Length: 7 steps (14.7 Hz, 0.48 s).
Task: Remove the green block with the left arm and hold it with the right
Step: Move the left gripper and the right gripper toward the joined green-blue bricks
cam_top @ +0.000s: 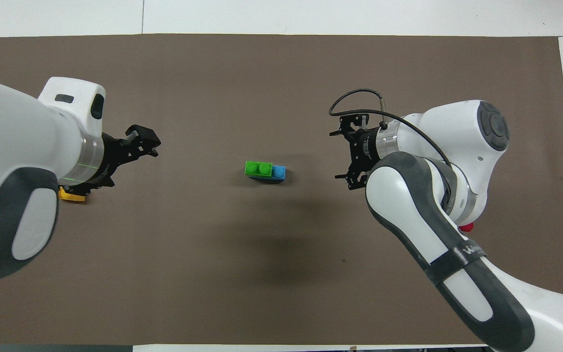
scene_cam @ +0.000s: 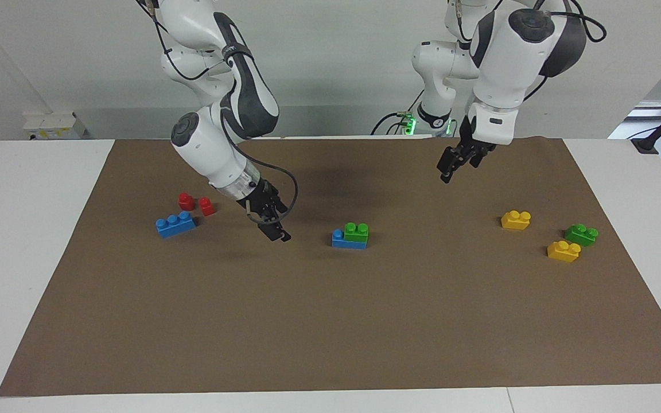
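So far nothing is done: your green block (scene_cam: 357, 231) sits on the blue brick (scene_cam: 348, 241); left gripper (scene_cam: 458, 162) and right gripper (scene_cam: 273, 225) (seemingly open, empty) hover apart.

Mat (scene_cam: 330, 321) covers my table. Mid-mat: the green block (scene_cam: 357, 231) sits on a longer brick (scene_cam: 348, 242), over its end toward my left arm. My right gripper (scene_cam: 273, 228) hangs above the mat beside that stack, toward my right arm's end; two small bricks (scene_cam: 195, 203) and a long brick (scene_cam: 175, 224) lie further that way. My left gripper (scene_cam: 457, 163) hovers over mat; three bricks (scene_cam: 563, 235) are clustered at that end.
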{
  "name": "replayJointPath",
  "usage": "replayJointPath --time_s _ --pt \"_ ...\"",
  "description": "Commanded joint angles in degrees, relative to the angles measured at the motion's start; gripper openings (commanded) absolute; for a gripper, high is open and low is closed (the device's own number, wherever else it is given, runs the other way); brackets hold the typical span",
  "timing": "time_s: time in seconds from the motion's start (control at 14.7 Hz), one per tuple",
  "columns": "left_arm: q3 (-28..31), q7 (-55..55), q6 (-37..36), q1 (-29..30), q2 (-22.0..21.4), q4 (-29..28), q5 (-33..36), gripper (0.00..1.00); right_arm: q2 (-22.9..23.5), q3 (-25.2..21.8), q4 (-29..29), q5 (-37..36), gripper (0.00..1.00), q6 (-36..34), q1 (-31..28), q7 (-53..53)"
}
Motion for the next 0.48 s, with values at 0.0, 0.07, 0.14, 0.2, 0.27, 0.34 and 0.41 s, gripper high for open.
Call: replayJointPath --time_s 0.0,0.07,0.14,0.2,0.27,0.34,0.41 --pt "0.81 -14.06 5.2 -3.81 -2.74 -4.37 -0.33 1.0 2.87 -0.16 0.35 4.38 0.99 1.95 1.74 2.14" --pt "0.81 -17.76 5.47 -4.69 -2.57 -4.55 -0.33 1.0 4.01 -0.24 0.35 6.06 0.99 3.08 2.08 2.06" --pt "0.9 -21.97 5.74 -6.35 -2.39 -5.25 -0.33 1.0 4.98 -0.16 0.35 6.6 0.99 4.4 3.04 2.06" --pt "0.9 -26.45 6.35 -8.02 -1.95 -5.69 -0.33 1.0 5.94 -0.24 0.35 7.56 0.99 6.07 4.18 2.06" --pt "0.9 -31.54 7.4 -8.82 -1.52 -6.22 -0.33 1.0 6.65 -0.16 0.35 9.13 0.99 7.91 5.15 2.14" --pt "0.9 -36.38 9.15 -9.79 -0.12 -6.31 -0.33 1.0 7.18 -0.16 0.44 10.19 0.99 8.97 5.51 2.14" --pt "0.9 -40.95 10.91 -10.58 1.37 -6.31 -0.33 1.0 7.62 -0.16 0.61 10.38 0.99 9.68 6.12 2.14"
